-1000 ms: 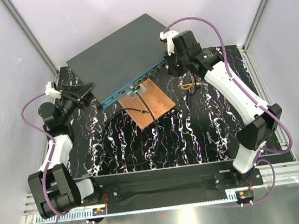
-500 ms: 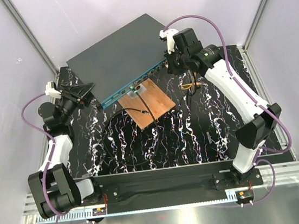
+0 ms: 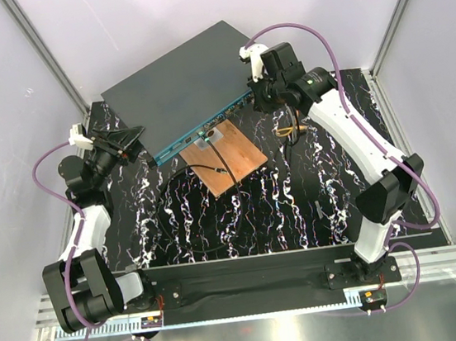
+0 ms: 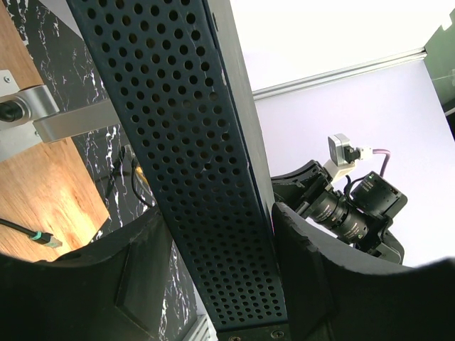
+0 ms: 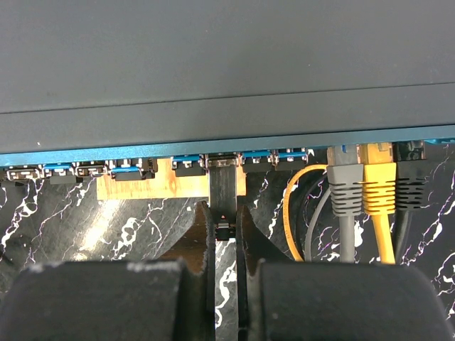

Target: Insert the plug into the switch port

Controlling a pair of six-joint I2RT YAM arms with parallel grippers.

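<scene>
The switch (image 3: 179,81) is a flat dark grey box at the back with a teal front face (image 3: 206,125). My left gripper (image 3: 136,138) is shut on its left end. In the left wrist view the perforated side panel (image 4: 206,177) fills the gap between my fingers (image 4: 135,284). My right gripper (image 3: 260,100) is at the right part of the front face. In the right wrist view it (image 5: 224,222) is shut on a black plug (image 5: 223,190). The plug's tip sits in a port (image 5: 222,163) of the teal face (image 5: 142,152).
A copper-brown board (image 3: 228,158) lies in front of the switch with a black cable (image 3: 192,216) coiled on the marbled table (image 3: 314,193). Grey (image 5: 344,186), yellow (image 5: 378,186) and black (image 5: 411,186) plugs sit in ports to the right, beside a thin orange loop (image 5: 287,213).
My right arm has shifted slightly towards the switch's front face with the plug. The left arm and the switch have not moved.
</scene>
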